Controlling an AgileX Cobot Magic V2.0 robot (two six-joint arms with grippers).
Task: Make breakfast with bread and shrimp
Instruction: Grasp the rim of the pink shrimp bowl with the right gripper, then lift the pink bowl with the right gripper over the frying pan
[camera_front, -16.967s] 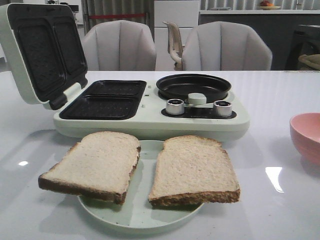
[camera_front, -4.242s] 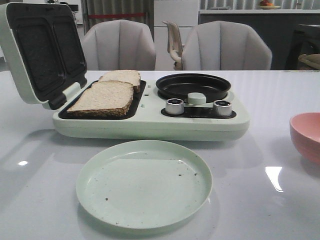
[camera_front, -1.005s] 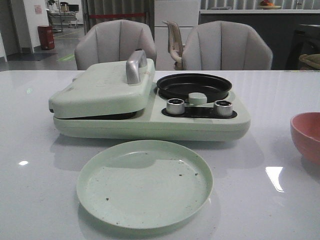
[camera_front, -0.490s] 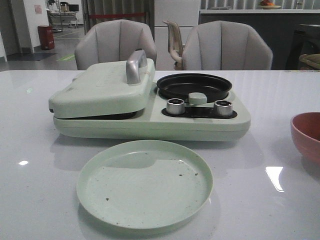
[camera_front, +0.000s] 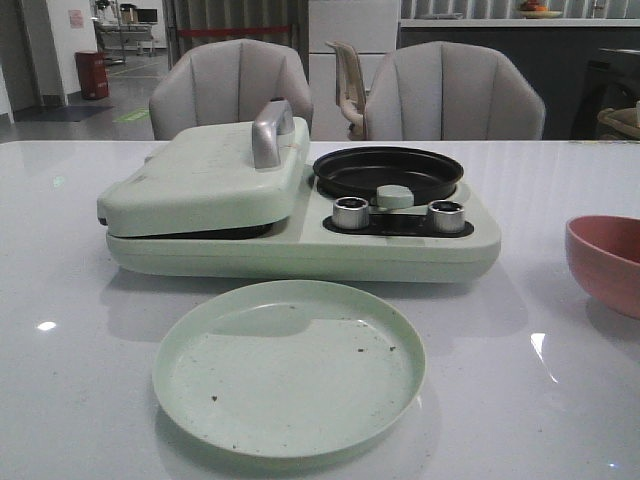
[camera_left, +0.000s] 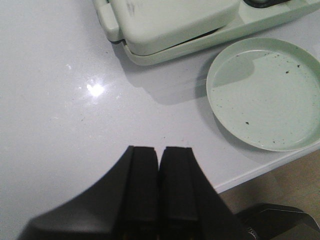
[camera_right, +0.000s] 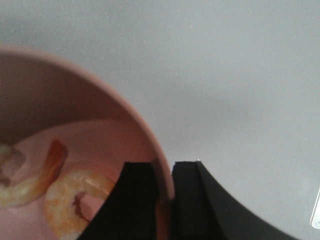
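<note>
Pink plastic sits between my right gripper's (camera_right: 164, 200) closing fingers: one pad inside the bowl (camera_front: 606, 262), one outside, not yet clamped on its rim. The shrimp (camera_right: 47, 192) lie curled on the bowl's floor just beside my inner finger, orange-pink and whitish. No bread shows anywhere; I judge it is under the shut lid (camera_front: 205, 178) of the breakfast maker (camera_front: 300, 240), which does not sit quite flush.

The next step, as I read it, is carrying the bowl to the round black pan (camera_front: 388, 172) and tipping the shrimp in. A rim pinch is a weak hold, so I should move slowly, keep the bowl level until it is over the pan, then tilt gently toward the pan's centre.

Two metal knobs (camera_front: 350, 212) and a small pale cap stand at the pan's near edge; the bowl should pass above them. A crumb-flecked green plate (camera_front: 289, 367) lies near the maker's front, apart from it. My left gripper (camera_left: 159, 172) hangs over bare table, fingers pressed together on nothing, well apart from the bowl.
</note>
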